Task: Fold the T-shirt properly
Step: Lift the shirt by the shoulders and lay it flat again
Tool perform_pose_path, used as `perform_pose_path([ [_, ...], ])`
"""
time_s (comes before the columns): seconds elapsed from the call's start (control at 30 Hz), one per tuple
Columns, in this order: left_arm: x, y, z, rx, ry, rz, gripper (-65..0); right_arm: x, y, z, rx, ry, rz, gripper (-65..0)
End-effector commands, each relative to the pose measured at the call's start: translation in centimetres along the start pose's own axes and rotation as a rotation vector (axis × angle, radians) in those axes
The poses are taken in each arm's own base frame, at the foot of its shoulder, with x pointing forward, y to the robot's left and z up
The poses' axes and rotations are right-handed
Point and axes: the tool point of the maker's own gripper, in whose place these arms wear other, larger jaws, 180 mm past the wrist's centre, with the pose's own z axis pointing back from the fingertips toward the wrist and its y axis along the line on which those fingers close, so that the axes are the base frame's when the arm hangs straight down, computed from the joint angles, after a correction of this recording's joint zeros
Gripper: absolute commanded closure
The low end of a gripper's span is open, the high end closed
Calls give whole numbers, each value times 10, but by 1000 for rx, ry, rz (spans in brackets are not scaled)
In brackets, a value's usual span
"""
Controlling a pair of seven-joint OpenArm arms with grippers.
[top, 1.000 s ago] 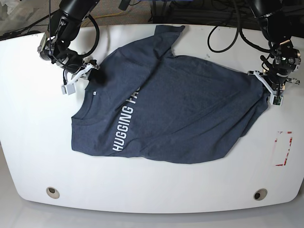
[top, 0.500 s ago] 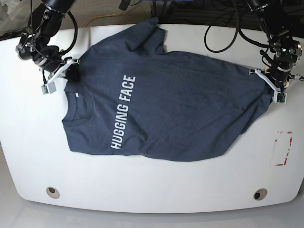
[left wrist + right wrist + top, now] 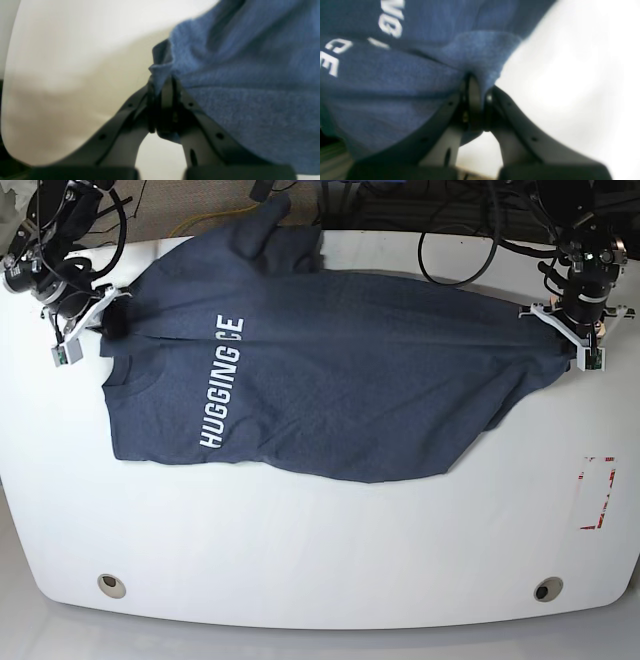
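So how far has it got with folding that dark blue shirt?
Early days. Done: both grippers are shut on cloth, the right gripper near the collar end and the left gripper at the hem end of the dark heathered navy-grey cotton T-shirt. In hand: the shirt is stretched between them over the white table; a crease interrupts the white chest lettering. Left: no tidy fold shows yet.

L gripper [image 3: 578, 348] fingers clamped on T-shirt [image 3: 340, 370] edge, R gripper [image 3: 85, 323] likewise, arms spread wide apart

Dark navy T-shirt [image 3: 340, 380] stretched sideways across the table, white lettering up.
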Motion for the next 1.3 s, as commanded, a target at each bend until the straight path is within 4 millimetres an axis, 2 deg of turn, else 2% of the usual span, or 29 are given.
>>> perform_pose_path([
  [0.0, 39, 2, 5, 16, -106, -13, 0, 42, 1, 2, 4, -87, 68, 0],
  [0.1, 56, 4, 0, 25, -98, -8, 0, 65, 4, -2, 15, -110, 119, 0],
  [0.17, 63, 7, -2, 33, -97, 2, 0, 72, 8, -9, 37, -112, 125, 0],
  [0.3, 73, 11, -2, 40, -108, -13, 0, 78, 3, -15, 42, -84, 120, 0],
  [0.37, 81, 4, -4, 18, -120, -41, 0, 85, 3, -15, 44, -91, 124, 0],
  [0.47, 99, -8, -6, -11, -160, -62, 0, 107, 3, -13, 40, -137, 138, 0],
  [0.53, 118, -13, -6, -19, -202, -65, 0, 129, 3, -9, 35, -184, 152, 0],
  [0.7, 179, -15, -3, -16, -306, -57, 0, 193, 7, -2, 45, -275, 221, 0],
  [0.83, 239, 8, 12, 43, -386, -10, 0, 250, 4, 2, 64, -323, 247, 0],
  [0.87, 249, 9, 16, 48, -409, -14, 0, 259, 4, 4, 69, -336, 248, 0],
  [0.93, 277, 16, 25, 63, -470, -24, 0, 290, 7, 9, 83, -363, 258, 0],
  [1.0, 293, 23, 32, 79, -505, -27, 0, 312, 6, 17, 76, -371, 285, 0],
  [1.13, 337, 48, 54, 128, -595, -26, 0, 364, 15, 41, 69, -414, 351, 0],
  [1.2, 362, 64, 67, 162, -634, -56, 0, 394, 25, 63, 58, -462, 397, 0],
  [1.27, 378, 75, 78, 186, -662, -63, 0, 411, 29, 78, 40, -484, 429, 0],
])
